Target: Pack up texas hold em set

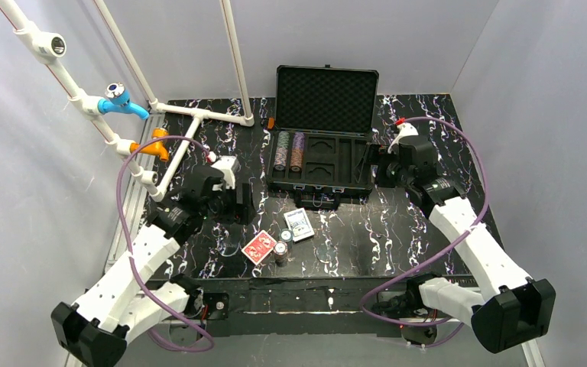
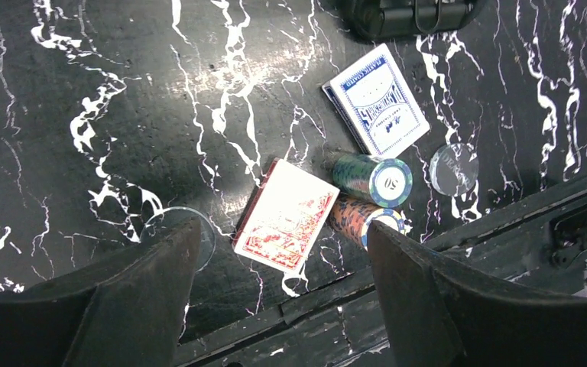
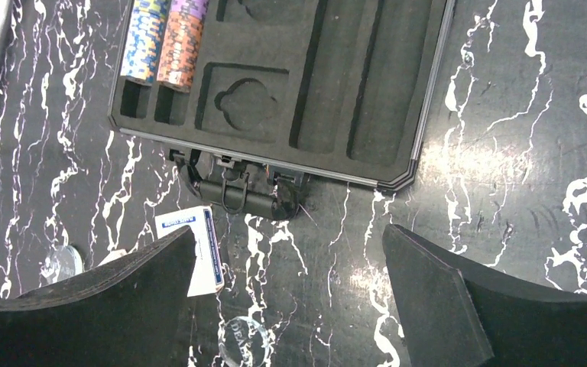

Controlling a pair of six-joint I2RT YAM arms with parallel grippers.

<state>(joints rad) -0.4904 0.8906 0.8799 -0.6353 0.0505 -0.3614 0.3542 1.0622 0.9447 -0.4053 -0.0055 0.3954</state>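
The black briefcase [image 1: 344, 157] lies open at the table's far middle, its egg-crate lid [image 1: 326, 98] upright. Two striped chip stacks [image 1: 289, 151] fill its left slots. On the table in front lie a blue-backed deck [image 1: 299, 224], a red-backed deck [image 1: 259, 247] and two short chip rolls [image 1: 283, 245]. My left gripper [image 1: 243, 202] hovers open and empty left of the case. In its wrist view [image 2: 281, 237] the red deck [image 2: 287, 216] and the chip rolls [image 2: 372, 177] lie below. My right gripper [image 1: 378, 164] is open and empty at the case's right side [image 3: 290, 233].
A clear dealer button [image 3: 244, 340] lies on the marble table near the blue deck [image 3: 199, 237]. A second clear disc [image 2: 176, 229] lies by my left finger. The case handle [image 3: 237, 191] faces the arms. A white pipe frame [image 1: 199, 115] stands at the back left.
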